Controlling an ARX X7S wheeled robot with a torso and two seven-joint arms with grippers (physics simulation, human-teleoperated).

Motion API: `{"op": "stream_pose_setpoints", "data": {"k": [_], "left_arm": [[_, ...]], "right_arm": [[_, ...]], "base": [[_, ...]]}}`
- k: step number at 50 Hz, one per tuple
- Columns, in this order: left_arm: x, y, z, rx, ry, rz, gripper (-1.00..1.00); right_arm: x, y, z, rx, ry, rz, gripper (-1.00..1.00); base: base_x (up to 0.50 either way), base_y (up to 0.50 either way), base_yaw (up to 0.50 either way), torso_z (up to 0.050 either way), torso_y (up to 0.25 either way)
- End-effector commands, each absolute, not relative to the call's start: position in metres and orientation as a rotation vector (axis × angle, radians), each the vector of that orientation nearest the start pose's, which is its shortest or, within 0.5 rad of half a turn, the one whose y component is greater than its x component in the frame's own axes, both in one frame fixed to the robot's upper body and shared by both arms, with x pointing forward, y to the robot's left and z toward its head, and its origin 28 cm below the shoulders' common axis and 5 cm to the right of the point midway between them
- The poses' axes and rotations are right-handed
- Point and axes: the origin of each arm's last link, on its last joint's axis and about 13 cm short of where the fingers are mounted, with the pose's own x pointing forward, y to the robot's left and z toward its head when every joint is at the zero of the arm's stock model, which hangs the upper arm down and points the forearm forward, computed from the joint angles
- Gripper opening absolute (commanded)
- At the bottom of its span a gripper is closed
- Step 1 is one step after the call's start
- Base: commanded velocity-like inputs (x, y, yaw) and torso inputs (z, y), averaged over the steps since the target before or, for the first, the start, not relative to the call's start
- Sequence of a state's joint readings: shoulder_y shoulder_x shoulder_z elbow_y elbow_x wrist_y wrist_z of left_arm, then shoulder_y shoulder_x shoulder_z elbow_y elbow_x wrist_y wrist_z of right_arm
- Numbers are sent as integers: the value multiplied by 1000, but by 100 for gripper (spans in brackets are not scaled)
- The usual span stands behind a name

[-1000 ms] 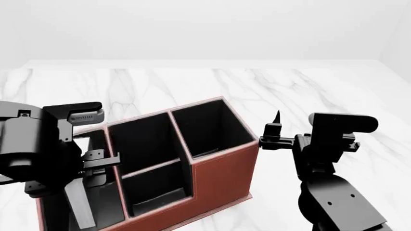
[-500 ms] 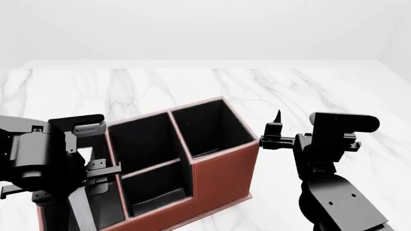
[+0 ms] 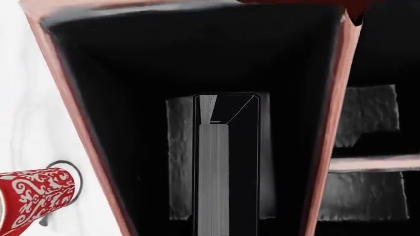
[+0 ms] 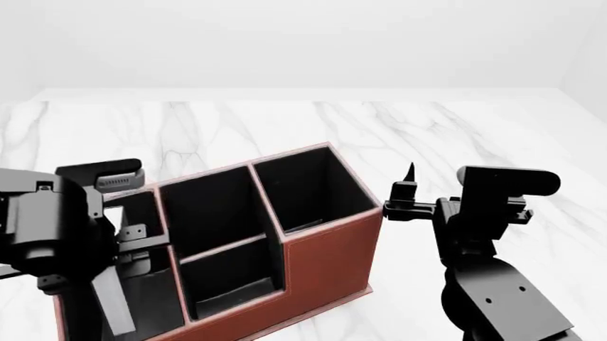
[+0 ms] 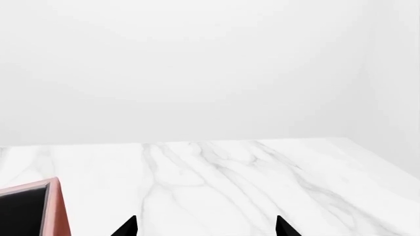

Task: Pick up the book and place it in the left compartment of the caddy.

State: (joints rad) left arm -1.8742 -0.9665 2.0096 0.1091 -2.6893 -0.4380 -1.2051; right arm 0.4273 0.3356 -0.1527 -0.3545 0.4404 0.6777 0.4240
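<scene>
Left gripper [image 4: 109,298] is working nearest the camera in the head view, hanging over the near-left corner of the caddy [image 4: 328,259]. The left wrist view is looking straight down into the left compartment [image 3: 131,98]: the book [image 3: 226,162] is standing on edge between two grey strips of the compartment's floor, its long axis running along the slot's length, one strip flanking each cover. Whether the gripper's pads are pressing the covers or standing just off them, I cannot tell. The book is lying directly below the claw, inside the slot walls, nearer the partition side than the outer wall. The left arm is the only one near it.

Book: black covers, pale ribbed page edge showing. Caddy: reddish-brown leather-look walls, pale rim, matte black lining. A red patterned mug [image 3: 33,196] is standing upright on the marble just outside the outer wall.

Farther right, the right gripper [image 5: 206,228] is idling well clear of the caddy, tips spread apart with nothing between them, over the white veined marble table [image 4: 474,135].
</scene>
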Motion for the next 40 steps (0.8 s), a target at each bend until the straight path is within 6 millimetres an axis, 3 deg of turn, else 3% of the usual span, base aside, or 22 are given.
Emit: {"op": "stream_pose_setpoints", "data": {"k": [1, 11, 27, 40], "left_arm": [[261, 263, 259, -111, 1086, 399, -100], [265, 262, 242, -90, 1095, 396, -100], [276, 262, 197, 2, 1066, 430, -100], [277, 264, 189, 12, 1067, 436, -100]], "right_arm": [[269, -121, 144, -27, -29, -121, 100], [269, -122, 144, -26, -31, -123, 100], [269, -122, 143, -23, -31, -124, 100], [268, -123, 143, -22, -32, -127, 100]], "base": [[0, 0, 0, 0, 0], [0, 0, 0, 0, 0], [0, 0, 0, 0, 1], [0, 0, 0, 1, 1]]}}
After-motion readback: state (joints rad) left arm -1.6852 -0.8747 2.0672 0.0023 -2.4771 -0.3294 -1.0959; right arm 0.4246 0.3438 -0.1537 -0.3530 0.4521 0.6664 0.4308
